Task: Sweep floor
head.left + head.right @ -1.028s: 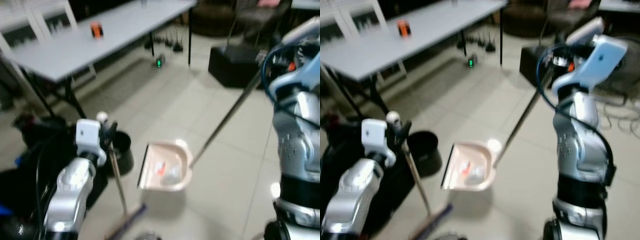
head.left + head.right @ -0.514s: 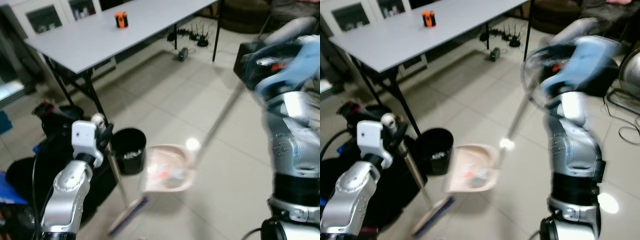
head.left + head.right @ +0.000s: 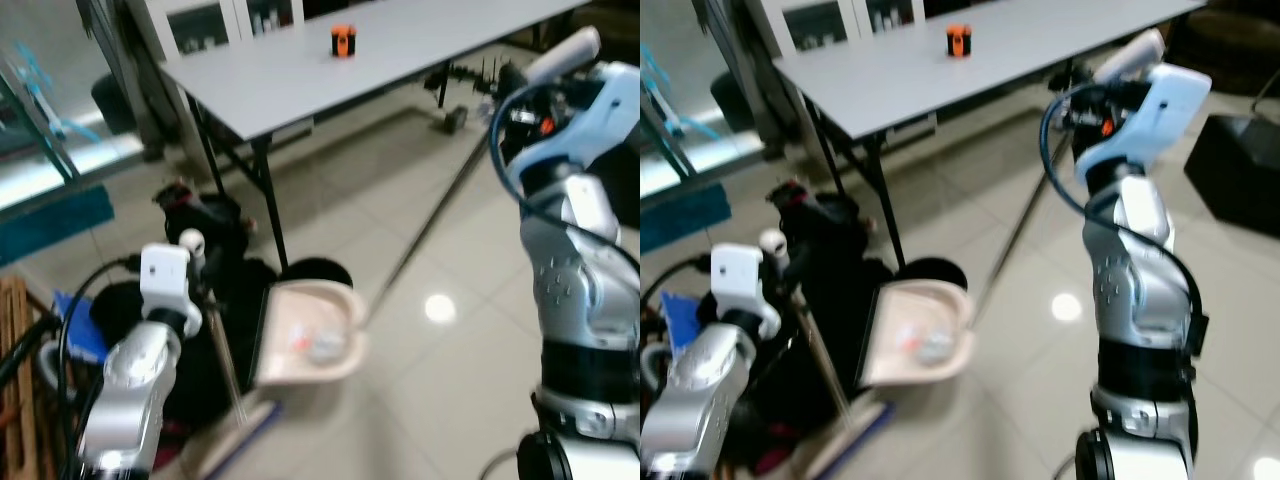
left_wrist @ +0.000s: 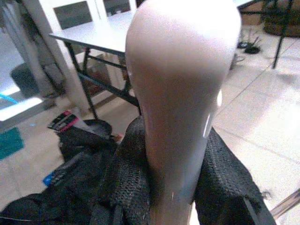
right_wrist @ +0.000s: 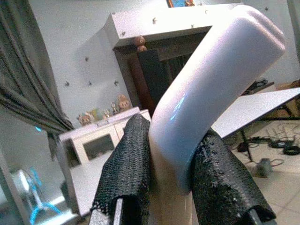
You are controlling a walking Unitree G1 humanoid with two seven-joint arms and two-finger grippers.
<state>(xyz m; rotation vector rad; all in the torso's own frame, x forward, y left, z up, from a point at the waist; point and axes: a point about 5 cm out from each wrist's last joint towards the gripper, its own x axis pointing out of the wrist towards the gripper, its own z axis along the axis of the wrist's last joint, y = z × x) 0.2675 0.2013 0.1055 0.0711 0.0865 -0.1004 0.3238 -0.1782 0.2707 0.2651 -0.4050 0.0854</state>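
A beige dustpan with red and white scraps in it hangs just in front of a black bin, hiding part of the bin's rim. Its long thin handle rises to my right gripper, which is shut on the white bent grip; black fingers press both sides. My left gripper is shut on the broom handle, near its white knob. The broom head rests on the floor low at the left.
A grey folding table carrying an orange object stands behind the bin. Black bags and cables lie by the table leg at the left. Shiny tiled floor spreads to the right. A black box sits at far right.
The camera has swung left, so the table and bags have shifted in the picture. The dustpan has come over to the black bin. Both grips are unchanged.
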